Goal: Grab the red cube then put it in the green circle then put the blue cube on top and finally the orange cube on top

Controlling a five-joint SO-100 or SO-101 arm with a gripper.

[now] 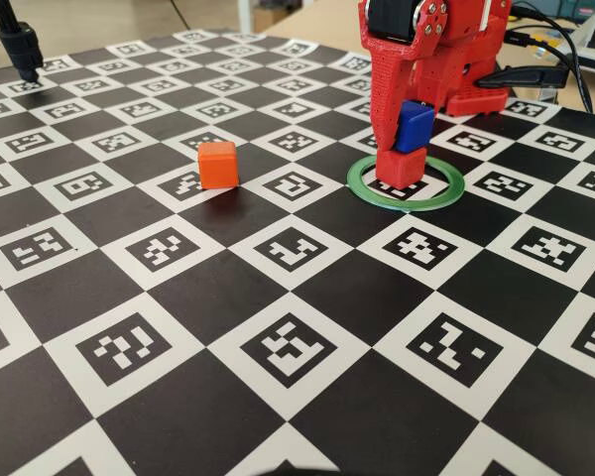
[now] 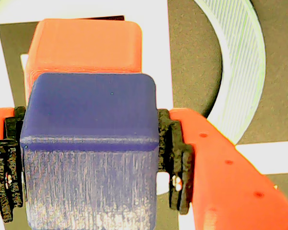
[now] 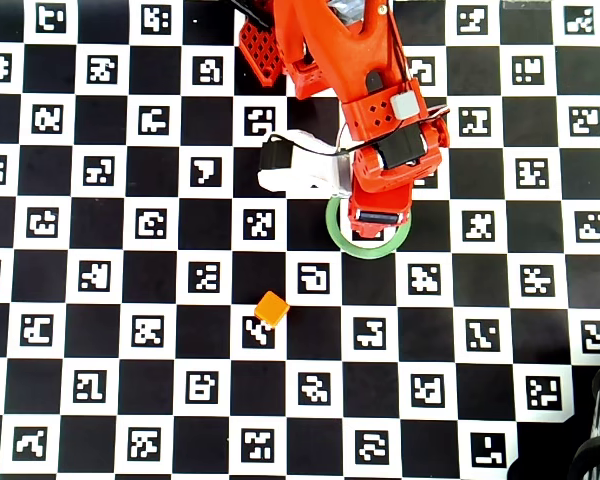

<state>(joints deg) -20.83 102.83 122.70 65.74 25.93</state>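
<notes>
Black-and-white checkerboard marker mat (image 1: 278, 297) covers the table; pale wooden tabletop (image 1: 322, 18) beyond its far edge, black cables (image 1: 565, 55) there. Even, bright lighting.

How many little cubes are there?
3. The red cube sits inside the green circle, the blue cube is held in the pincer just above it, and the orange cube sits alone on the checkerboard.

red cube (image 1: 401, 165), blue cube (image 1: 414, 127), orange cube (image 1: 218, 164), green circle (image 1: 431, 191), black-and-white checkerboard (image 1: 278, 327)
</notes>
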